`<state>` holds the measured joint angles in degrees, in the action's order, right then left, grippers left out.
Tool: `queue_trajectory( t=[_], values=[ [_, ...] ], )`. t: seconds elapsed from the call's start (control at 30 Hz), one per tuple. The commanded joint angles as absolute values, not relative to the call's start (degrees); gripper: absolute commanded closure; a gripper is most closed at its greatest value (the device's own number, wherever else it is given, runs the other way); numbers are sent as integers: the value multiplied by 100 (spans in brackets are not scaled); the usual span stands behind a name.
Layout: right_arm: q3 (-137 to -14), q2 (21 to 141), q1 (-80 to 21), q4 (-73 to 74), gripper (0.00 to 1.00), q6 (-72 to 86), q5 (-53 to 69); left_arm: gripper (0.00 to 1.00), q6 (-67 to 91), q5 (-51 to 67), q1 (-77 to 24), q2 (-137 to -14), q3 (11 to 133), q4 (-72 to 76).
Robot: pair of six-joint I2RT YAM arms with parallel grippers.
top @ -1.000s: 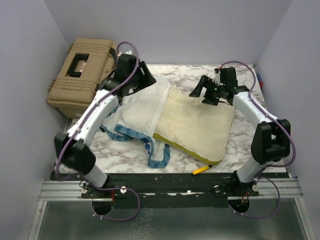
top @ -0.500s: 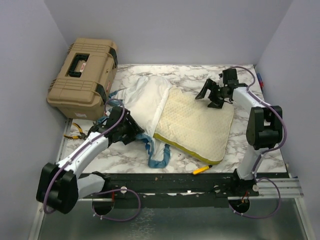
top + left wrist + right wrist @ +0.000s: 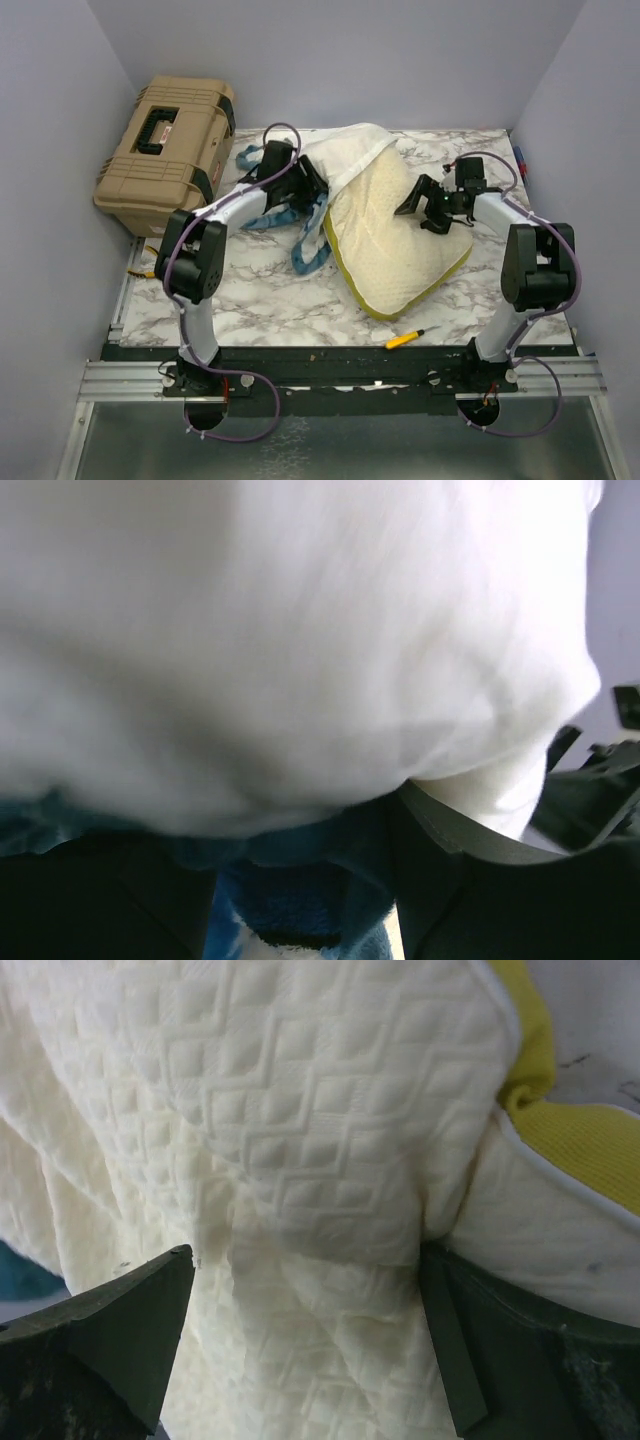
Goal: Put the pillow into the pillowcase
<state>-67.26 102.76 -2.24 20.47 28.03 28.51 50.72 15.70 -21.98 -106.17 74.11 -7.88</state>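
your left gripper (image 3: 303, 186) pinches the pillowcase (image 3: 340, 150) up just left of the pillow (image 3: 395, 260). the right gripper (image 3: 308, 1255), jaws spread, straddles a fold at the pillow's right; the pillowcase's mouth lies leftward from it.

Two white arms (image 3: 228, 205) with black joints and looping purple cables (image 3: 283, 128).

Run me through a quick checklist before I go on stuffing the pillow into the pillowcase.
1. Left gripper holding the pillowcase: cannot tell; fabric fills its wrist view.
2. Right gripper jaws wide, astride a fold of the pillow: ok.
3. Pillowcase mouth facing the pillow: ok.
4. Pillow inside the case: not ok, most of it lies outside.
5. Yellow tool apart from the pillow: ok.
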Motion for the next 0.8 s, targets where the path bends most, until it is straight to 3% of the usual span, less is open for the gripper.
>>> queue_trajectory(
  t=[0.0,0.23,0.5,0.67,0.77],
  values=[
    [-6195,10177,-259,2548,1,2956,3687,39,4869,2713,-2307,-11813,8900,-18],
    [-5275,9725,-443,1355,2,4156,4789,40,4511,2596,-2241,-12203,9684,-719],
    [-4739,9655,-1591,-376,2,5808,5252,31,3198,-448,-1775,-11470,10358,-4309],
    [-5221,10151,-2595,-1500,2,6742,5474,29,2870,-1698,-1665,-10610,10384,-5157],
    [-6129,10308,-2963,-627,2,6024,5371,31,2814,-1523,-1673,-10109,10232,-5276]
  ],
)
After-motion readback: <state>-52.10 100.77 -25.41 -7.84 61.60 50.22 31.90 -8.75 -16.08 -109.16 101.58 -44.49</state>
